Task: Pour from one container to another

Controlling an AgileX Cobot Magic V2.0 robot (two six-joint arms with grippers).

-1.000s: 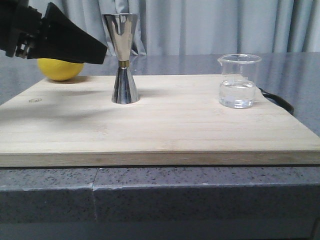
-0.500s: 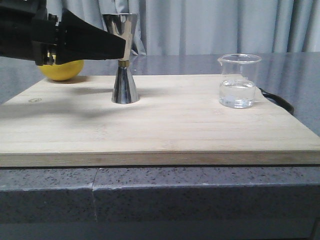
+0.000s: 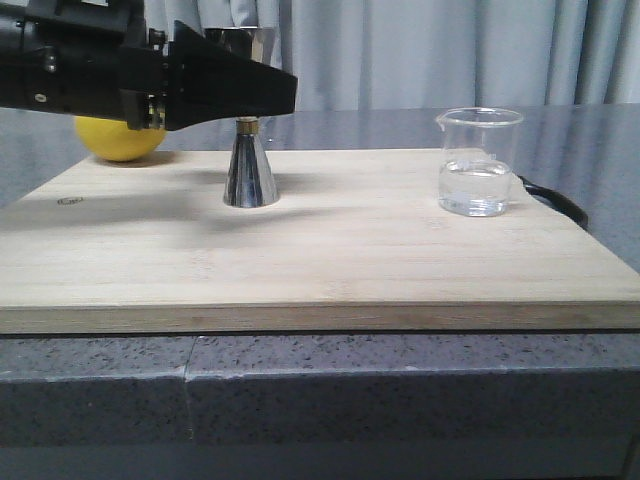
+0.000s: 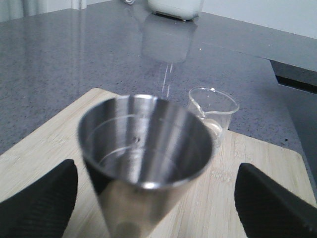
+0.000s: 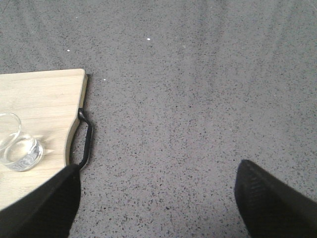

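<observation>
We have our left gripper (image 4: 156,198) spread wide around the jigger (image 3: 249,165), which stands upright between its fingers. Right of the jigger, the beaker (image 3: 478,162) sits on the board (image 3: 330,250), nearer our open right gripper (image 5: 156,198).

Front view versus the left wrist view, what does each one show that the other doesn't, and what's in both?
Only the front view shows the lemon behind the left gripper, and the jigger's gold waist band and base. Only the left wrist view looks down into the jigger's empty upper cup, standing between the open fingers. Both show the jigger, the glass beaker and the wooden board.
</observation>
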